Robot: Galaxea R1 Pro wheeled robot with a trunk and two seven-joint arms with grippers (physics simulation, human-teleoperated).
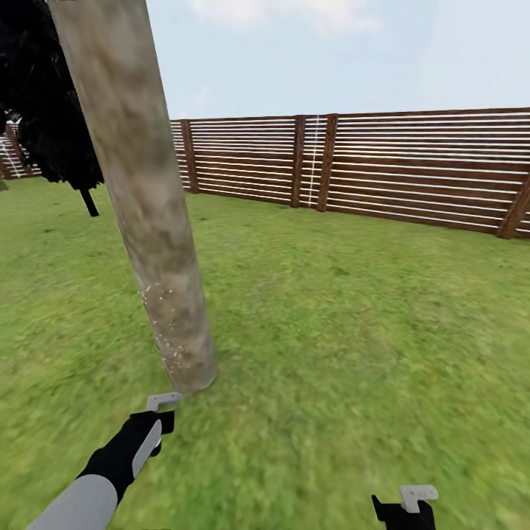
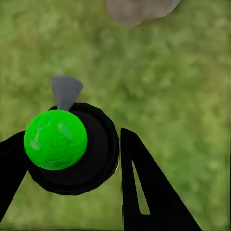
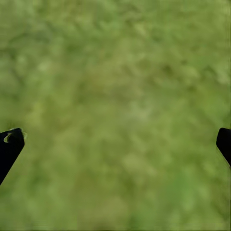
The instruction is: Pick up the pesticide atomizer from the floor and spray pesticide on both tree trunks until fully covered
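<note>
Across the head view, a thick, mottled grey-brown tree trunk point(image 1: 151, 213) leans up out of the blurry green grass floor point(image 1: 346, 324). Fine white pesticide specks point(image 1: 168, 327) dot only its lower part near the base; higher up the bark looks bare. The left tool point(image 1: 158, 418) hangs just beside the foot of the trunk, and the right tool point(image 1: 408, 504) sits low over grass, well apart from it. A brown horizontal-slat wooden fence point(image 1: 412, 173) closes the lawn behind, with an all-black tree point(image 1: 51, 110) further off.

Looking along the left tool point(image 2: 72, 159), its black fingers point(image 2: 144, 187) are clamped on the black atomizer with a bright green round cap point(image 2: 55, 139); a grey nozzle point(image 2: 66, 91) points toward the trunk base point(image 2: 139, 9). What the sprayer contains cannot be seen.

Over plain grass point(image 3: 115, 96), the right tool point(image 3: 115, 144) has its fingertips point(image 3: 9, 144) wide apart, holding nothing.

To spray well, I judge the nozzle should be raised and swept up the bare bark, staying close and aimed squarely.
</note>
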